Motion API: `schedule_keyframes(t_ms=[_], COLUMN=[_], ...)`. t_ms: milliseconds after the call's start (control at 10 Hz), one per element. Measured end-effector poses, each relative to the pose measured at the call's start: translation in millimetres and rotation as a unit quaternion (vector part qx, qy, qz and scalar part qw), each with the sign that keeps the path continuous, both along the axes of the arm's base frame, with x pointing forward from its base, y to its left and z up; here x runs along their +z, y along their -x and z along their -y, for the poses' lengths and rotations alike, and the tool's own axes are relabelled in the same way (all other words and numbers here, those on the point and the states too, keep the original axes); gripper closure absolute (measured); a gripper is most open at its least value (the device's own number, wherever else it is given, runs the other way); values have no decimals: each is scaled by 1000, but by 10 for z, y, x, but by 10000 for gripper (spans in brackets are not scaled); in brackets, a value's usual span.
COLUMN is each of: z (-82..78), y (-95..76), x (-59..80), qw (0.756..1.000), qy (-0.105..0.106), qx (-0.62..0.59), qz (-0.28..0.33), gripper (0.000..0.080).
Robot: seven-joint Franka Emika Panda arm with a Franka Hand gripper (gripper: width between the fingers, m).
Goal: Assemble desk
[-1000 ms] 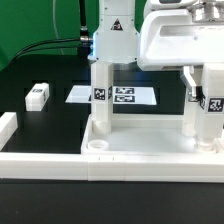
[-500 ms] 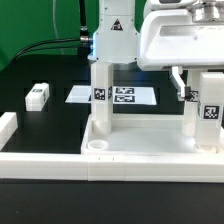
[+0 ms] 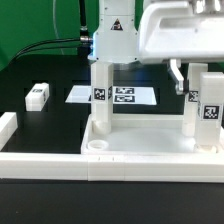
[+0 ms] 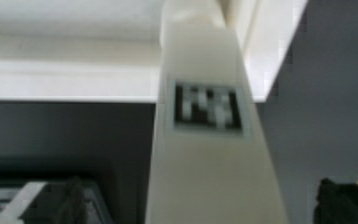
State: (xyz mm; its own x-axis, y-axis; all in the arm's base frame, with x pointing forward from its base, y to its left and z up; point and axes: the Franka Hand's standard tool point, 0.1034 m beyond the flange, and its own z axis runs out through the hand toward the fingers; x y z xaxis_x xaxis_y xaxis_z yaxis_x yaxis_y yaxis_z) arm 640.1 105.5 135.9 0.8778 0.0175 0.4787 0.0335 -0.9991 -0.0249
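One black worktop [image 3: 40, 125] fills the exterior view. The white robot arm [image 3: 165, 35] occupies the upper right of that frame. The white plastic tray-like tabletop [image 3: 140, 150] lies at lower centre and lower right, with a round socket [image 3: 97, 145] showing at its near corner toward the exterior view's left. A long white border rail [image 3: 40, 162] runs along the bottom of the frame, just in front of the tabletop. The flat white marker board [image 3: 122, 96] lies behind the tabletop at mid-frame.

Three short square white tagged legs stand upright at the tabletop:
- the first leg [image 3: 100, 110], left of centre;
- the second leg [image 3: 190, 120], at the right;
- the third leg [image 3: 210, 95], at the right edge, directly below the hand [image 3: 196, 80].

A fourth, loose leg [image 3: 38, 95] lies flat at mid-left, well apart.

One grey finger [image 3: 178, 76] shows beside the third leg. The hand is open and does not pinch that leg. The wrist view shows a blurred tagged leg [image 4: 202, 150] close up.
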Motion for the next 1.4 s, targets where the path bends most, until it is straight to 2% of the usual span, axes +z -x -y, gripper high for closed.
schedule_keyframes(t_ms=[200,300,700,800,1000,1400], z=[5,11,6,-4,42,45], y=[-19,-28,-12,-7,-18,16], x=[171,186,143,84,5,-85], qw=[1000,1000,1000,1000,994,970], qy=[-5,-5,-5,-8,-8,-11], qx=[0,-1,0,-8,-10,-13], qz=[-4,-3,-15,-23,-113,-242], gripper=[151,151,151,151,151,151])
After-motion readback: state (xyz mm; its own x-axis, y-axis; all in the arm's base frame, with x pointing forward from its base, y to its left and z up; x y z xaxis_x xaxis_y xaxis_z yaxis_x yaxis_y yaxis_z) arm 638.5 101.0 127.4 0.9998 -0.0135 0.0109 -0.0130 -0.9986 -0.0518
